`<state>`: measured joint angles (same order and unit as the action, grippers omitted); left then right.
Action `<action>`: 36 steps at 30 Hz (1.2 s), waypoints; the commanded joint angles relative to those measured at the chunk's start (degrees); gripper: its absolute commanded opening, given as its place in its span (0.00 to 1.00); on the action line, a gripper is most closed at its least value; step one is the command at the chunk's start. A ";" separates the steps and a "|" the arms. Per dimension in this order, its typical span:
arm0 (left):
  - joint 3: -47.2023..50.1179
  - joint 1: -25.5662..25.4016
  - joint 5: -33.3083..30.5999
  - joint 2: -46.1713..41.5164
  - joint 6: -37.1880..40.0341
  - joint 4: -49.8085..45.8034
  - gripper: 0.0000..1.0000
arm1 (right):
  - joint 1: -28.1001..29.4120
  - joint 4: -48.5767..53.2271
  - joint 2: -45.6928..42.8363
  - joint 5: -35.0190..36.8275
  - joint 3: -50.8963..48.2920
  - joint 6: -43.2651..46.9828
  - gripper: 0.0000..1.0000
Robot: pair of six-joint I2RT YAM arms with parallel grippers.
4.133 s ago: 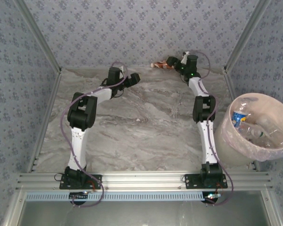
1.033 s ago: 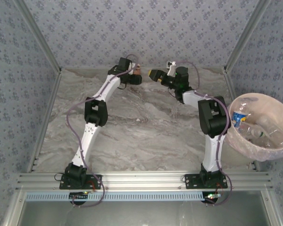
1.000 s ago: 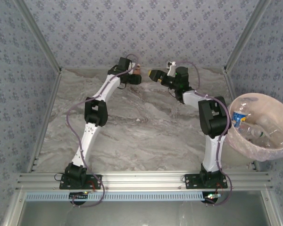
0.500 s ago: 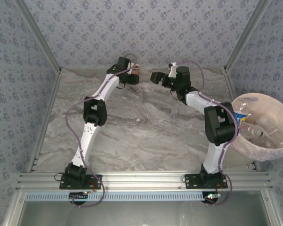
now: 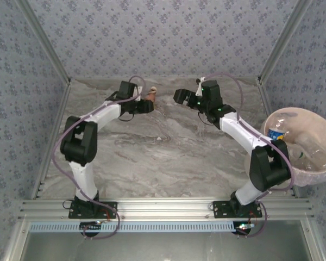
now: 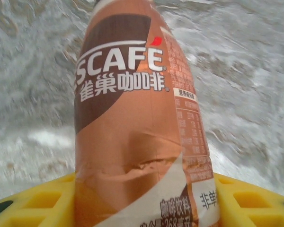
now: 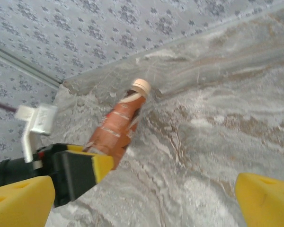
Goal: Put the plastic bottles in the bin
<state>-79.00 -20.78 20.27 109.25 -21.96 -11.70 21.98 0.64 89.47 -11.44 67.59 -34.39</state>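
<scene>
One brown bottle (image 6: 137,118) (coffee label) clamped in left gripper (image 5: 148,102); right gripper (image 5: 180,97) spread wide.

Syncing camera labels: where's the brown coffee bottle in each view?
Top external: brown coffee bottle top centre, near the back wall.
Left wrist: bottle centre frame, label facing the camera.
Right wrist: bottle left of centre, leaning up-right.
Shared landmark: left gripper, yellow jaws shut on the bottle's lower end.

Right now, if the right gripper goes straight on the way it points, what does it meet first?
Probably the brown-labelled plastic coffee bottle in the left gripper; depth is unclear, so it might pass just beside it.
</scene>
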 commanded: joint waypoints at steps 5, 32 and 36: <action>15.54 -0.32 14.48 -16.26 -9.81 22.99 0.52 | 0.85 0.29 -7.19 0.73 -2.42 -7.96 1.00; 15.21 -9.21 33.72 -16.75 -19.90 45.20 0.52 | -0.43 -13.31 -5.72 -10.16 2.47 -18.66 0.60; 14.84 -9.45 33.84 -16.42 -19.84 45.07 0.53 | -0.77 -11.50 -8.03 -9.51 1.40 -15.65 0.43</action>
<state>-62.24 -29.78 52.80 92.20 -42.65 31.77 21.56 -10.98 84.07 -20.43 69.60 -52.60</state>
